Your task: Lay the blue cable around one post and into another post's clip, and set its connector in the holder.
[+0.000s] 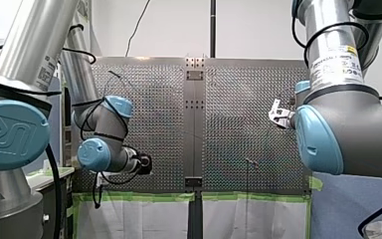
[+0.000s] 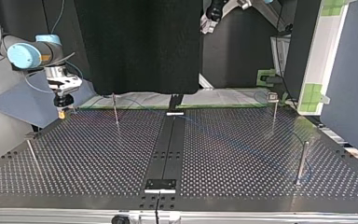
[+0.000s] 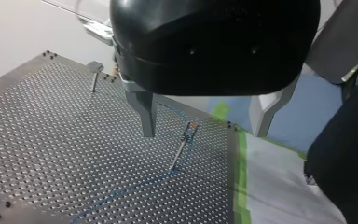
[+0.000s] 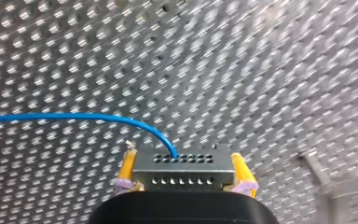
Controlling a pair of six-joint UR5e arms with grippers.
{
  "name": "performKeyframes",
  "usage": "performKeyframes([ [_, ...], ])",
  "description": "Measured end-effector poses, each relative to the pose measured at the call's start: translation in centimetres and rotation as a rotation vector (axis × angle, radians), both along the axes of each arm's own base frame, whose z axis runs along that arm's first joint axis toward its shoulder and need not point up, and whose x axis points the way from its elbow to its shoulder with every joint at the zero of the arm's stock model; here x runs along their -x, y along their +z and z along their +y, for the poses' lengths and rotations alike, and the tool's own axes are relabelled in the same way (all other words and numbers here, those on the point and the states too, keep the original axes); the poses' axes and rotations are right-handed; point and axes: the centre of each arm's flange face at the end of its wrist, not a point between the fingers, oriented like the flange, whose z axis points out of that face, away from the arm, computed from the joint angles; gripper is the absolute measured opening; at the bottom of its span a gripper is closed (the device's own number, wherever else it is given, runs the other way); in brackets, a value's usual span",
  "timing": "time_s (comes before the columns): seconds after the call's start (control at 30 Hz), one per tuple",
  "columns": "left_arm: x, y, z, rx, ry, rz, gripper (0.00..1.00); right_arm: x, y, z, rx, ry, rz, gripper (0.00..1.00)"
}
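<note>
Two arms stand over the wide perforated table [image 2: 242, 158], which dwarfs everything on it. The left gripper [image 3: 204, 134] hangs above the plate with its metal fingers well apart and nothing between them. Just ahead of those fingers stands a thin clip post [image 3: 181, 150]. The blue cable [image 3: 135, 189] runs past that post's foot and away across the holes. The right gripper [image 4: 184, 162], near the far corner at the top view's left, has its yellow pads clamped on the connector [image 4: 182, 179]. This is a small metal block with rows of holes, and the cable curves out of its upper face. The cable looks thin, light and limp, so I'd expect it to sag and trail rather than hold a shape. The stiff block is the sensible place to grip, by its flat sides. The holder I cannot pick out.
</note>
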Motion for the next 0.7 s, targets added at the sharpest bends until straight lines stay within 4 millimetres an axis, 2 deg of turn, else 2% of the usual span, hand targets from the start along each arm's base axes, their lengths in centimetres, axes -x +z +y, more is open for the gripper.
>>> performKeyframes([
  [0.2,0.4,-0.2,0.3,-0.008,0.0,0.011,1.0,0.0,3.8,0.4,0.032,-0.04,0.037,0.0],
  [0.5,0.4,-0.2,0.3,-0.011,0.004,0.016,1.0,0.3,7.9,1.4,0.069,-0.105,0.101,0.0],
  [0.7,0.3,-0.2,0.3,-0.013,0.006,0.019,1.0,1.3,10.9,1.9,0.124,-0.168,0.146,0.0],
])
